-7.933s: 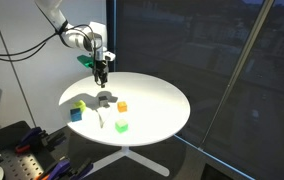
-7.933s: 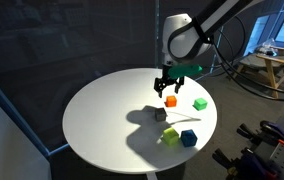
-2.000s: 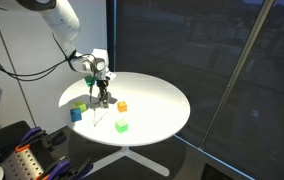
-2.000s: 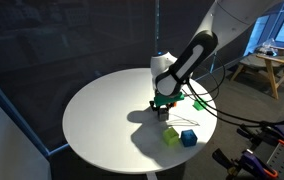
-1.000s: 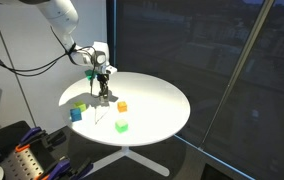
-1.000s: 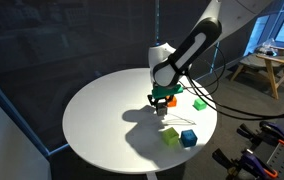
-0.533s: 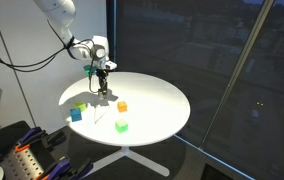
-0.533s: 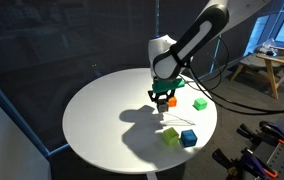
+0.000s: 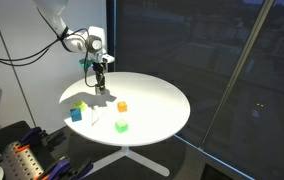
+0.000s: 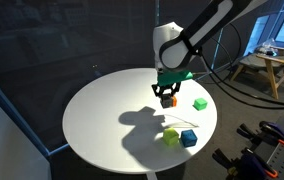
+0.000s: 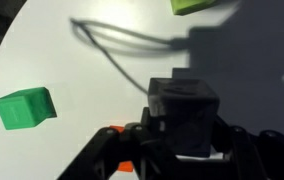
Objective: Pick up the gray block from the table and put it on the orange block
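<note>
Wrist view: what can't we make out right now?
Hidden: orange block, mostly behind the gripper and the gray block it holds; a sliver shows.
Cut off: yellow-green block, by the top edge.
Too small: gray block in exterior view 1, lost against the gripper.

Colour key, as I read it from my station: the table [image 10: 102,110] is plain white with no pattern. I see the gray block [image 11: 185,108] as dull dark gray with plain faces. The orange block [image 9: 122,106] is bright orange, and the green cube [image 9: 121,126] at its six o'clock is vivid green. The yellow-green cube [image 10: 170,136] is pale lime, with the blue cube [image 10: 188,138] at its three o'clock. The gripper [image 10: 167,97] is black below a teal-green collar
</note>
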Tool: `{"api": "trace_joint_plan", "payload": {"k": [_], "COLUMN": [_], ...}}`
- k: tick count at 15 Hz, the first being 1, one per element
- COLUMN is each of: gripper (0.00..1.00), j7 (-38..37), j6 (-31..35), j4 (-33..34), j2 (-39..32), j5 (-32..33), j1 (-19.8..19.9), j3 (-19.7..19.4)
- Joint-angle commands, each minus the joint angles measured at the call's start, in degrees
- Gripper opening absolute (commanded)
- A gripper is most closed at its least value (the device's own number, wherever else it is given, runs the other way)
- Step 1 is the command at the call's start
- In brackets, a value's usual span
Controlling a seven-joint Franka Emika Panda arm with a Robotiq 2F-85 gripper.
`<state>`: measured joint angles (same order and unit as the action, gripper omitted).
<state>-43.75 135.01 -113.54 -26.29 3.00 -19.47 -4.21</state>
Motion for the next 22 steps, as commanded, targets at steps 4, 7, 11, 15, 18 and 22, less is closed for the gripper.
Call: {"api": "trace_joint_plan", "payload": {"k": [4,7,11,15,18,22], "gripper": [0.29,0.29,0.29,0.54,0.54,0.54], "j7": [-0.29,-0.35,-0.44,-0.38,-0.38,-0.37], "j6": [2.08,2.54,2.06,2.13,2.13,2.13], "j4": [-8.15,-9.74,-8.48,-8.63,-8.63,-8.63], "j2": [8.43,10.08,8.67,8.43,8.40,8.40], "j5": [1.46,1.31,0.69,0.58,0.57,0.57], "j1": [2.15,3.05,4.01,4.39,4.38,4.41], "j3": [1.75,2.25,3.06,3.51,3.59,3.59]}}
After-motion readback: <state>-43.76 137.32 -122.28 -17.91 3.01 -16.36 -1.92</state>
